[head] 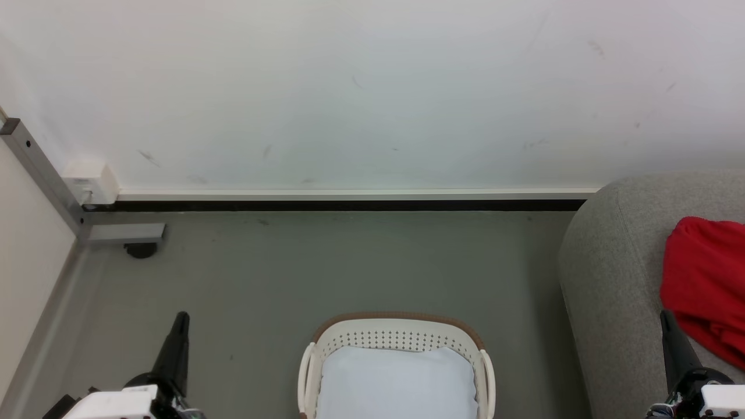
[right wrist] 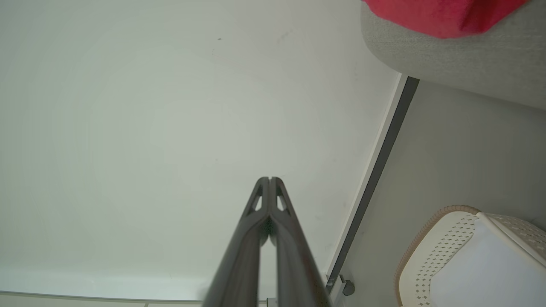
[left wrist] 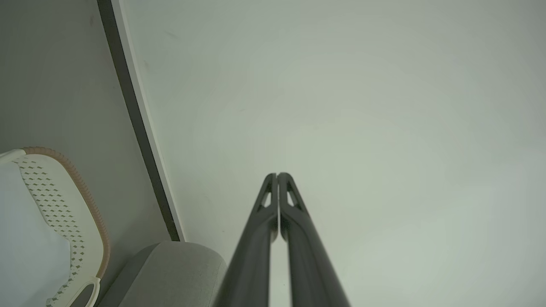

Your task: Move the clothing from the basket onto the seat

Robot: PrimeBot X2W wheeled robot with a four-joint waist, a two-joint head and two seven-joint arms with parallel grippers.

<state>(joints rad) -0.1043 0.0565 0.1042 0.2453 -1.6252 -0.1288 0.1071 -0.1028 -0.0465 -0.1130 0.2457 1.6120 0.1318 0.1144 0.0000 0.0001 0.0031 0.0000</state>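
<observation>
Clothing [head: 704, 273] on seat [head: 611, 262], frame right, nearest right gripper [head: 665, 315]; left gripper [head: 182, 316] lower left. Both pinched together, empty.

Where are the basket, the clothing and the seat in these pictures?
basket [head: 396, 337], head view, on its perforated far wall.
clothing [head: 704, 279], head view, on the middle of the red fabric.
seat [head: 611, 262], head view, on bare grey upholstery left of the clothing.

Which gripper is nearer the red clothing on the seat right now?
Right. The right gripper sits just beside the clothing, in front of the seat; the left gripper is far off on the other side of the basket.
</observation>
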